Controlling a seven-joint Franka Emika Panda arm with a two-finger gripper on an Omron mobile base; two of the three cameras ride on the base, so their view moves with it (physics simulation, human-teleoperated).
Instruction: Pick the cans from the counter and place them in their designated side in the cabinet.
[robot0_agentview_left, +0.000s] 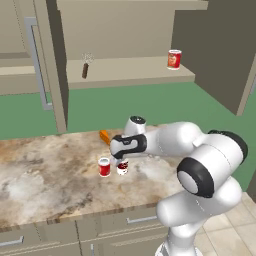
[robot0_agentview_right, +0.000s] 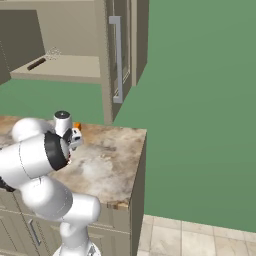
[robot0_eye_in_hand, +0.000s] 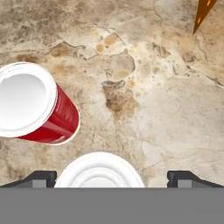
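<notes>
Two cans stand side by side on the marbled counter (robot0_agentview_left: 45, 170): a bright red can (robot0_agentview_left: 104, 167) and, just right of it, a maroon-and-white can (robot0_agentview_left: 122, 168). My gripper (robot0_agentview_left: 121, 159) hangs open directly above the maroon-and-white can. In the hand view that can's white top (robot0_eye_in_hand: 99, 173) lies between the two dark fingertips (robot0_eye_in_hand: 41, 178), which stand wide apart and do not touch it. The red can (robot0_eye_in_hand: 37, 105) sits to the upper left. The cabinet (robot0_agentview_left: 130, 70) is open above the counter, its beige shelf showing.
An orange-red can (robot0_agentview_left: 174, 59) stands at the shelf's right end and a dark-handled whisk (robot0_agentview_left: 86, 66) lies at its left. An orange carrot-like thing (robot0_agentview_left: 104, 136) lies on the counter behind the cans. An open cabinet door (robot0_agentview_left: 50, 60) hangs at the left, another at the right.
</notes>
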